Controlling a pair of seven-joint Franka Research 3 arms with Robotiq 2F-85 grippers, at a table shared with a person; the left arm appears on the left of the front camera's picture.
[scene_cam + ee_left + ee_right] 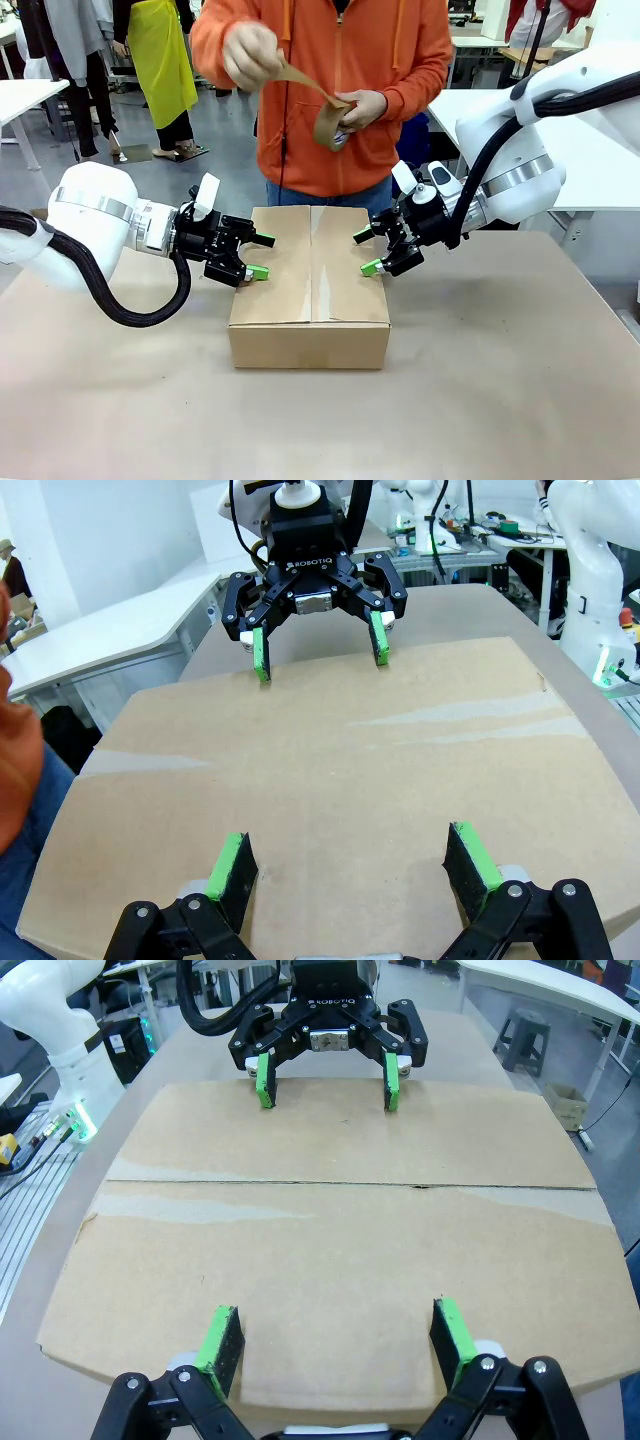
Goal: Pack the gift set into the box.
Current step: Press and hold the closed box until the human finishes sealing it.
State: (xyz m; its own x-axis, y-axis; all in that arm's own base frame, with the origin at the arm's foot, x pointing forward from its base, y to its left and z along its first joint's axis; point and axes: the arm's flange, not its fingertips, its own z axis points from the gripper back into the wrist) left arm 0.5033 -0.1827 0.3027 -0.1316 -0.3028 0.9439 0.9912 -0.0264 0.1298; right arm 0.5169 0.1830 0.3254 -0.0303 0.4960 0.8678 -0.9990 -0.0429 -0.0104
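Observation:
The box (310,280) sits mid-table with its top flaps folded shut, the seam running down the middle. My left gripper (262,256) is open, both fingertips at the left flap. My right gripper (365,252) is open at the right flap, facing it across the seam. In the left wrist view my open left gripper (350,865) spans the box top (330,770), with the right gripper (320,650) at the far edge. In the right wrist view the open right gripper (335,1345) lies over the box top (340,1220), opposite the left gripper (325,1085). The gift set is hidden.
A person in an orange hoodie stands behind the box, pulling a brown strip from a tape roll (333,125) held in both hands above it. The brown table (500,400) spreads around the box. White tables stand behind on both sides.

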